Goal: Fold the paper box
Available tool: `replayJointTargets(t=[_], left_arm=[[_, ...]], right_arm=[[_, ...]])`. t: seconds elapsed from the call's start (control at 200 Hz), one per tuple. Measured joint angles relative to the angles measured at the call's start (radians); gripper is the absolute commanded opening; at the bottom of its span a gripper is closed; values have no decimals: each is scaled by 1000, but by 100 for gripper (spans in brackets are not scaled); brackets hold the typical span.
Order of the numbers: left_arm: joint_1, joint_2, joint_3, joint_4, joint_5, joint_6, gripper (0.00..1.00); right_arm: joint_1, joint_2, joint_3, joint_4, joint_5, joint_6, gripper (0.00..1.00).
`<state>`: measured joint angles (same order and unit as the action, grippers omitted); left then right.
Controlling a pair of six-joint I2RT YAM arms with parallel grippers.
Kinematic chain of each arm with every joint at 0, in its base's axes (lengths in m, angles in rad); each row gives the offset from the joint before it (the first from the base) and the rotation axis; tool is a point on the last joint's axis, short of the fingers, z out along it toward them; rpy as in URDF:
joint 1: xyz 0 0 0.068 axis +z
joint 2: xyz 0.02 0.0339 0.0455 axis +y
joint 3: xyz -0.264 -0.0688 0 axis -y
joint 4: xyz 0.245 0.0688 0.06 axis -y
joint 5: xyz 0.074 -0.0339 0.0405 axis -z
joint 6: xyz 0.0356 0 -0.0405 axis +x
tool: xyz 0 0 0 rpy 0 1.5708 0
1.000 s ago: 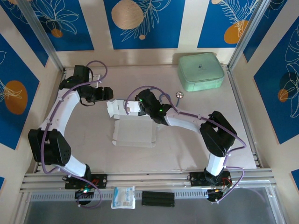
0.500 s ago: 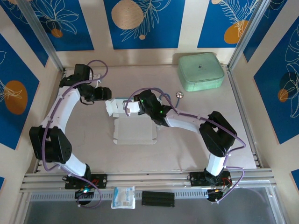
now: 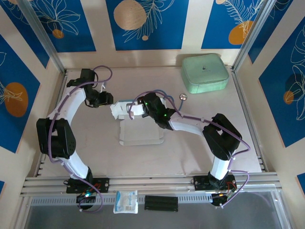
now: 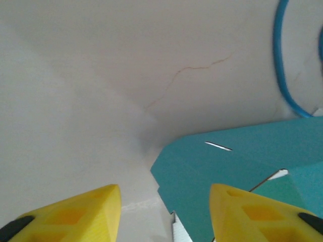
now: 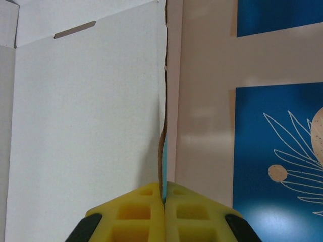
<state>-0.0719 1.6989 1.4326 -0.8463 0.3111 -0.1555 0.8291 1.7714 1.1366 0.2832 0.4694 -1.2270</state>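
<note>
Paper box (image 3: pixel 140 134) part hidden under R tool (image 5: pixel 164 195)

- Two robot arms: one left arm (image 3: pixel 66 109) and one right arm (image 3: pixel 190 125).
- Two grippers, one on each arm: the left gripper (image 3: pixel 108 99) and the right gripper (image 3: pixel 131 110).
- Four yellow fingers (image 4: pixel 75 217) in all, two on each gripper.
- One paper box (image 3: pixel 140 131) of thin card.
- One mint-green case (image 3: pixel 205 72).
- One white-and-blue packet (image 3: pixel 126 201).
- One black ridged block (image 3: pixel 161 203).
- One small round metal piece (image 3: pixel 183 97) on a thin stem.
- One blue cable (image 4: pixel 282 75), seen from the left wrist.
- One table (image 3: pixel 95 152).
- Blue printed wall panels (image 3: pixel 145 24): several, some cut off at the edges, so no sure count.
</note>
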Motion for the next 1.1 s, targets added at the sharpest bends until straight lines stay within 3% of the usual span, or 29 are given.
replayJointTargets(t=[0.325,0.65,1.101], left_arm=[[0,-26,-108,118,185,-127,42],[0,-39,-186,234,271,-220,37],[4,-95,-360,468,339,-288,34]], right_arm=[[-3,16,0,-18,22,30,5],[-2,23,-11,5,42,21,6],[20,67,-114,259,97,-125,6]])
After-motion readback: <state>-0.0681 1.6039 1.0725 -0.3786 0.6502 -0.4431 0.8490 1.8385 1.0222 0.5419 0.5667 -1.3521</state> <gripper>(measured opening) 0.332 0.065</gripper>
